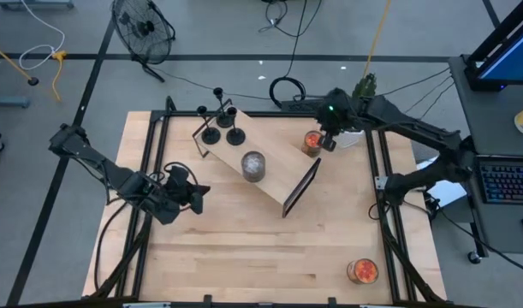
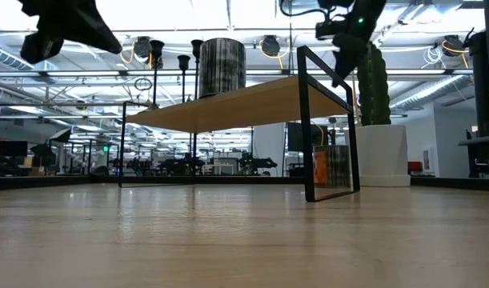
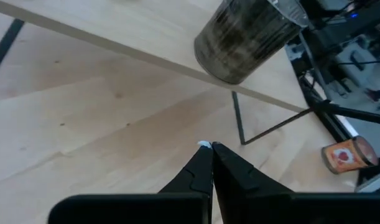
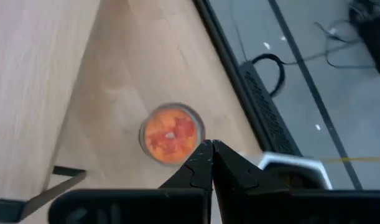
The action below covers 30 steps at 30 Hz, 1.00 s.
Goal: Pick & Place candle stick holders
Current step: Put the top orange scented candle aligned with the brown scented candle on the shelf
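Three small black metal candle stick holders (image 1: 222, 120) clustered upright on far end of raised wooden shelf (image 1: 274, 175). Left tool (image 1: 195, 196) clenched empty over tabletop (image 1: 244, 248); right tool (image 1: 328, 141) clenched empty above orange candle jar (image 1: 312, 142), moving.

Raised wooden shelf (image 1: 274, 158) on black frame stands on desk (image 1: 244, 248). Grey jar (image 1: 253, 166) on shelf. Two orange jars (image 1: 312, 142) (image 1: 362, 271) on desk.

My two dark, jointed arms are matte black, my left gripper (image 3: 209, 147) and right gripper (image 4: 209, 144) each ending in two tapered black fingers, a green light glowing on my right wrist and black cables trailing behind.
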{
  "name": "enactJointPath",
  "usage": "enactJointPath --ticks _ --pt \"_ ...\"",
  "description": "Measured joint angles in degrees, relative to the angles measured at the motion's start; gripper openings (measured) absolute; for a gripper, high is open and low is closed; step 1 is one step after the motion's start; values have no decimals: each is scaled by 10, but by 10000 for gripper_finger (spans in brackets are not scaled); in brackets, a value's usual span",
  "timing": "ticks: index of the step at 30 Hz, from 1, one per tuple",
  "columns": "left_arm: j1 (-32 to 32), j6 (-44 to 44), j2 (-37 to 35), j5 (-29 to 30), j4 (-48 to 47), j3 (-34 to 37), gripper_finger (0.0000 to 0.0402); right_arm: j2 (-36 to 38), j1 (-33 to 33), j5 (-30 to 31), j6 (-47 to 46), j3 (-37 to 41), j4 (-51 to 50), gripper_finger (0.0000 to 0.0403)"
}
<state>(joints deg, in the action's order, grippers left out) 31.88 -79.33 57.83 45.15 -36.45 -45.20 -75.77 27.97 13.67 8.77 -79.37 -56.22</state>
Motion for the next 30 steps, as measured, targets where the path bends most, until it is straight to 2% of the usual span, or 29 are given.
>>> enactJointPath --ticks 5,11,16,22,30 --pt "0 12 -28 9 6 27 4 -37 37 -79 58 -18 20 0" --pt "0 17 -36 11 5 38 24 -74 59 -79 99 -18 22 4" --pt "0 17 -36 12 2 39 17 -100 70 -81 158 -18 25 26" --pt "0 17 -36 13 2 39 3 -114 91 -155 206 -18 44 59" --pt "0 23 -36 17 1 39 30 -114 102 -155 238 -18 51 96"
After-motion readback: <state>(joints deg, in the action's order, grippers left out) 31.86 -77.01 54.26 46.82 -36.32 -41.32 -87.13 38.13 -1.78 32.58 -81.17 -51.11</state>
